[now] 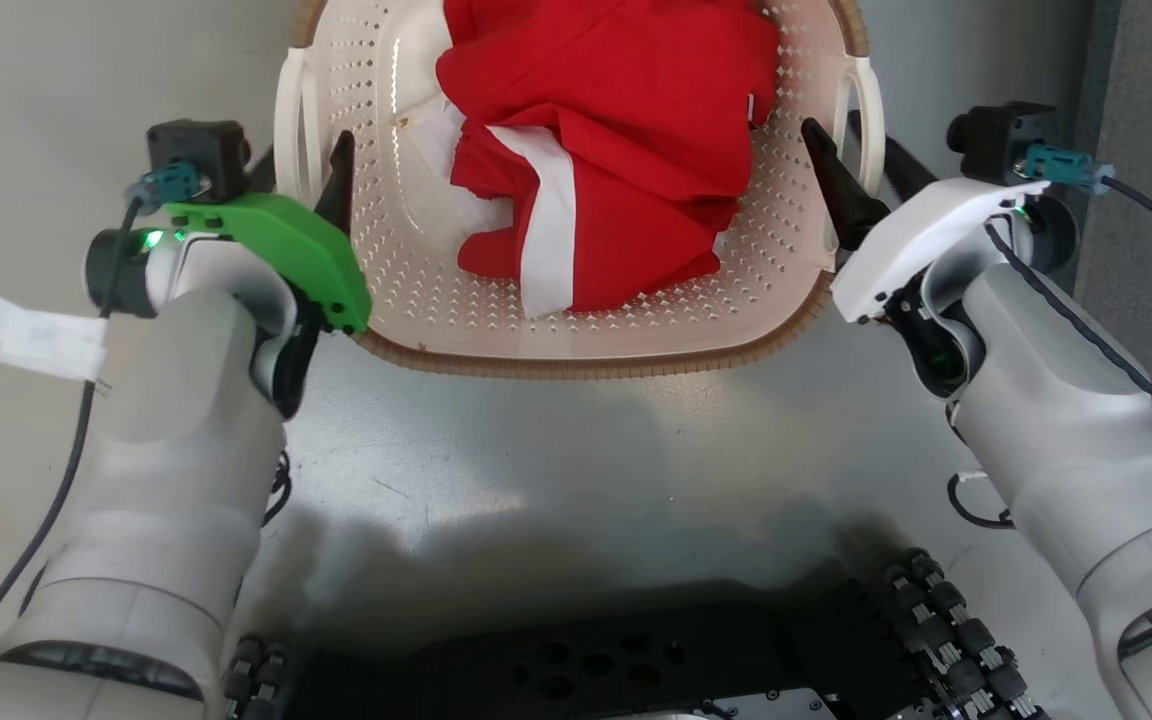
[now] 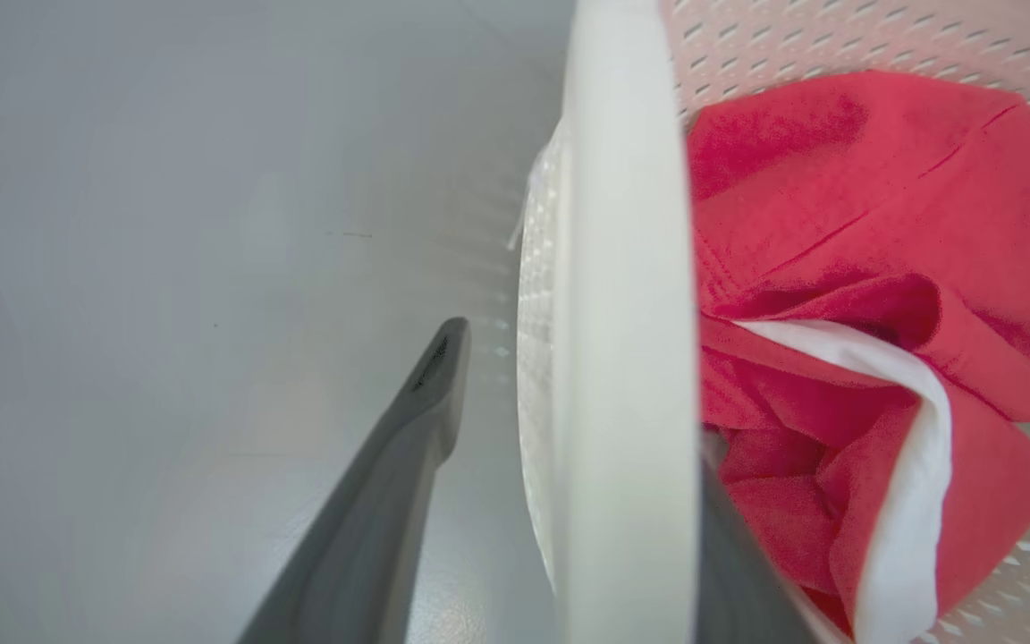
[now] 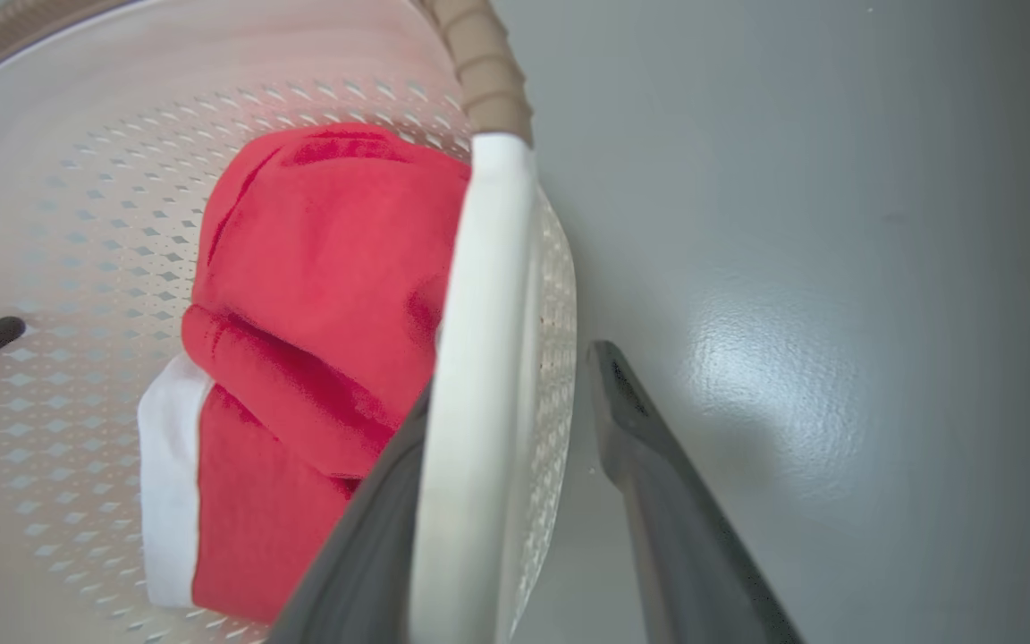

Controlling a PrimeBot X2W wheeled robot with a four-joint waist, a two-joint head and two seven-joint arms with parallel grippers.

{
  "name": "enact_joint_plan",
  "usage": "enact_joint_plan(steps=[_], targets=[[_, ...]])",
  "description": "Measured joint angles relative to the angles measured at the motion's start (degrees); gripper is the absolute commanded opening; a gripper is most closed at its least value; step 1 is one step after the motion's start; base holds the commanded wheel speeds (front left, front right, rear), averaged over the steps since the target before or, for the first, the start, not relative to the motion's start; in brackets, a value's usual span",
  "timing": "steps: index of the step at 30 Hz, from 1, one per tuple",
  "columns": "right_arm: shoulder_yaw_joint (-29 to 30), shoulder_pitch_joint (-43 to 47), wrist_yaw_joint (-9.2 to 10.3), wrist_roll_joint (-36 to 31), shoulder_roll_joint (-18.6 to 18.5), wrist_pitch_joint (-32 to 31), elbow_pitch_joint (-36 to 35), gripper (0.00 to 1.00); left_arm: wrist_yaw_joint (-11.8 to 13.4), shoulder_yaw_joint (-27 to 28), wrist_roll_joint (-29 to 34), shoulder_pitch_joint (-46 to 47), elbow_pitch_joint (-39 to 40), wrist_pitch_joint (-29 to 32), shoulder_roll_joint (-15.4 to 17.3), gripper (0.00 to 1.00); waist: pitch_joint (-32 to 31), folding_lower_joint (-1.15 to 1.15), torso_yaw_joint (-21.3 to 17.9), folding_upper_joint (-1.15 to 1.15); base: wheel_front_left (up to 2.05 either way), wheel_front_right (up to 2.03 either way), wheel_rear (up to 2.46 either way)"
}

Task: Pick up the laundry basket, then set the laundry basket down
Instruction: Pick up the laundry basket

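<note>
Cream-white laundry basket (image 1: 416, 290) lies between left gripper (image 1: 304, 150) and right gripper (image 1: 836, 125). Each straddles a loop handle (image 1: 288, 110), fingers spread apart.

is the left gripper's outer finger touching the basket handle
Apart. In the left wrist view a strip of grey floor shows between the left gripper's outer finger and the laundry basket's white handle.

There is one laundry basket (image 1: 406, 250) with two loop handles, left (image 1: 288, 120) and right (image 1: 871, 110). It holds one heap of red cloth (image 1: 626, 120); how many garments cannot be told. There are two tools, the left tool (image 1: 311, 160) and the right tool (image 1: 856, 140), each with two fingers.
</note>
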State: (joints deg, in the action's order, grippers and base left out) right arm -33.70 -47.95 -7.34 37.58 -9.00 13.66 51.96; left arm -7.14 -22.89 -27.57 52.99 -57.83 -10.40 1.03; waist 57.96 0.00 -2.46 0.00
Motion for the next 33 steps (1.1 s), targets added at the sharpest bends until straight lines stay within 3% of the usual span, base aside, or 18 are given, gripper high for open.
enact_joint_plan(steps=[1,16,33], targets=[[-0.2,-0.1,-0.22,0.2,0.1,0.0,0.1,0.0,-0.2,-0.2,-0.1,0.2,-0.2,-0.1,-0.2,0.0,0.0,0.0,0.0,0.0,0.0,0.0,0.0],[-2.8,-0.8,0.31,2.7,1.3,0.2,2.0,0.0,-0.4,-2.1,-3.8,0.8,-3.7,-1.3,-1.3,0.0,-3.3,0.0,-0.6,0.0,0.0,0.0,0.0],[-8.7,0.2,0.31,7.7,2.2,-2.9,6.1,0.0,-0.4,-5.4,-11.3,-3.8,-6.3,2.9,-1.3,0.0,-14.1,0.0,-1.4,0.0,0.0,0.0,0.0]])
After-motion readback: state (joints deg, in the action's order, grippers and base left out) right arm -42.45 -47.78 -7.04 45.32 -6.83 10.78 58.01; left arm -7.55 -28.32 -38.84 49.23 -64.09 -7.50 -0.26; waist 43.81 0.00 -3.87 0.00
